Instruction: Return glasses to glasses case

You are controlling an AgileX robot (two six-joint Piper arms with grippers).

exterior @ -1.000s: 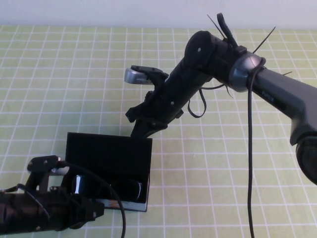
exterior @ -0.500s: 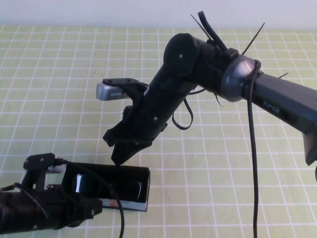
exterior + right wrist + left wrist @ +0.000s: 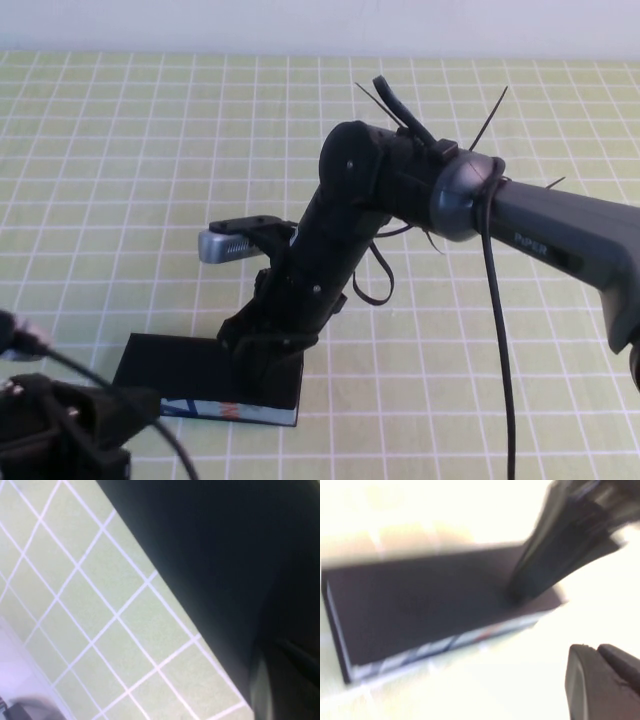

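Left gripper (image 3: pixel 75 430) first, operator: you find it at the near left corner of the table, raised above the table and close to the camera, just beside the near left end of the case and apart from it. Its fingers are closed; the left wrist view catches only one dark fingertip (image 3: pixel 600 680), off the case's front edge.

Just past it lies the black rectangular hinged glasses case (image 3: pixel 175 375) on the green tablecloth with the white grid (image 3: pixel 120 200). Its flat lid is down, and you see its pale front edge with blue and orange print facing the near side. The glasses do not show in any view with the lid down, so you cannot confirm where they lie.

Look to the right end of that lid and you see the right gripper (image 3: pixel 262 372) pointing down at a slant, its tip touching the lid's top surface. Its fingers are closed, and they merge into one dark mass against the black lid. The right wrist view shows you the gripper's dark fingertips and the lid's black face (image 3: pixel 225 555) running diagonally across the grid cloth.

Farther back, the right arm (image 3: pixel 340 230) rises from the lid and bends away to the right, with a silver wrist camera (image 3: pixel 230 243) jutting to its left side.
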